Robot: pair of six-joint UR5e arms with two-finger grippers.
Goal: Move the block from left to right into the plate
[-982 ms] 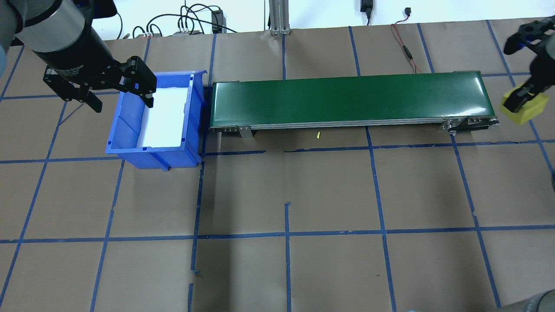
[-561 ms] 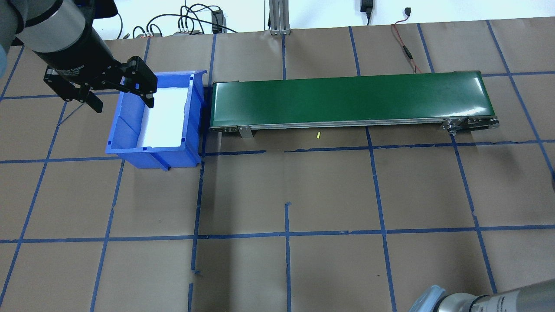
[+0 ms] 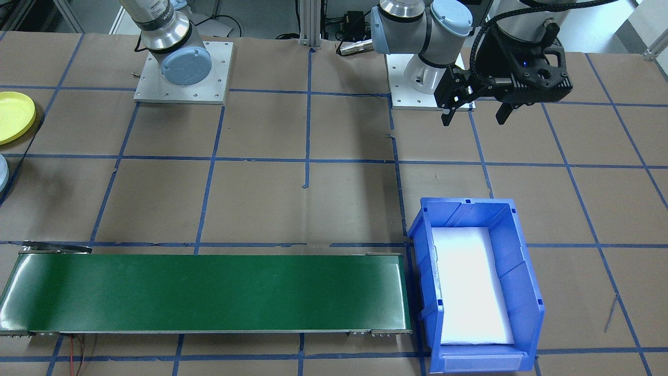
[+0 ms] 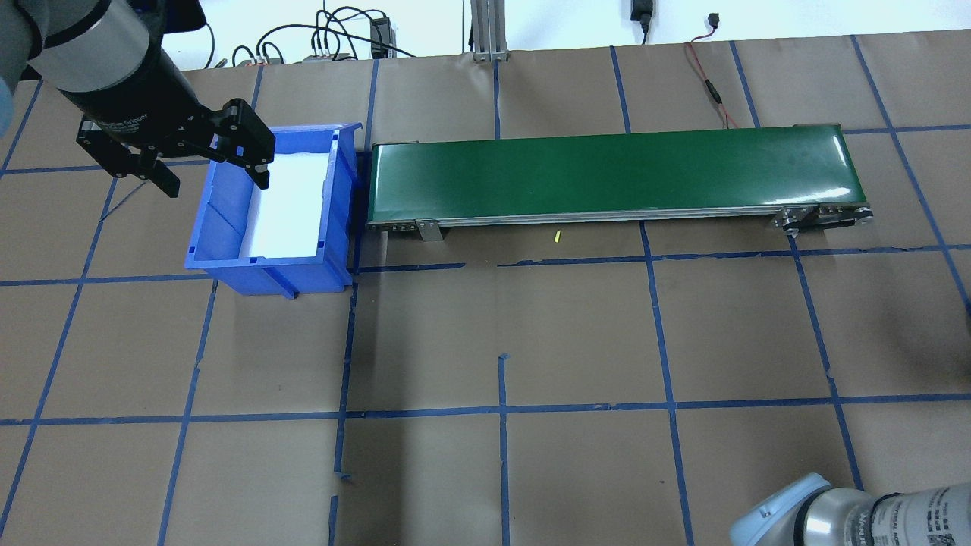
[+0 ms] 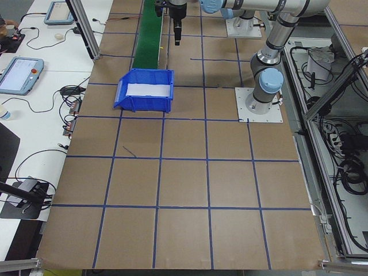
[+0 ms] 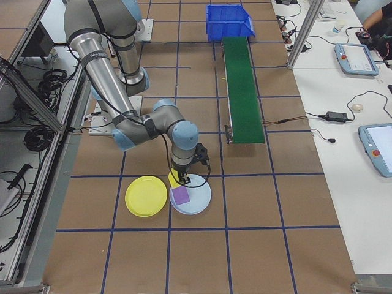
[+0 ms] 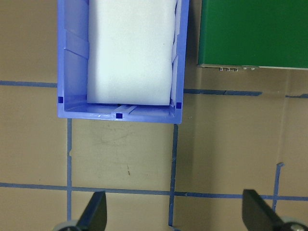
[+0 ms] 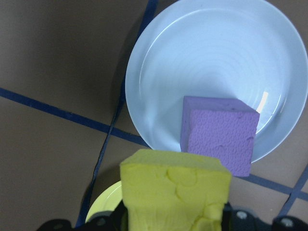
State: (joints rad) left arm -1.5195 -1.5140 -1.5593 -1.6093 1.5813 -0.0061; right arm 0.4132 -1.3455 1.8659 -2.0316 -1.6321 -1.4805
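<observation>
Right wrist view: the right claw (image 8: 175,219) is clamped on a spongy yellow foam block (image 8: 175,192) just above a smooth pale-blue plate (image 8: 211,62) holding one purple foam cube (image 8: 219,134). Overhead view: that block and claw were at the right edge a second ago, now gone from frame; the left claw (image 4: 208,163) hangs spread wide by the one blue plastic bin (image 4: 334,227). Right side view: two plates, the other plate (image 6: 146,196) yellow.

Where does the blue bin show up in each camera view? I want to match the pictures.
Front-facing: blue bin at lower right.
Overhead: upper left, under the left gripper.
Exterior left: upper left of centre.
Exterior right: top centre, far end.
Left wrist: top left.
Right wrist: not in it.
Shared landmark: the green conveyor, whose end meets the bin.
</observation>
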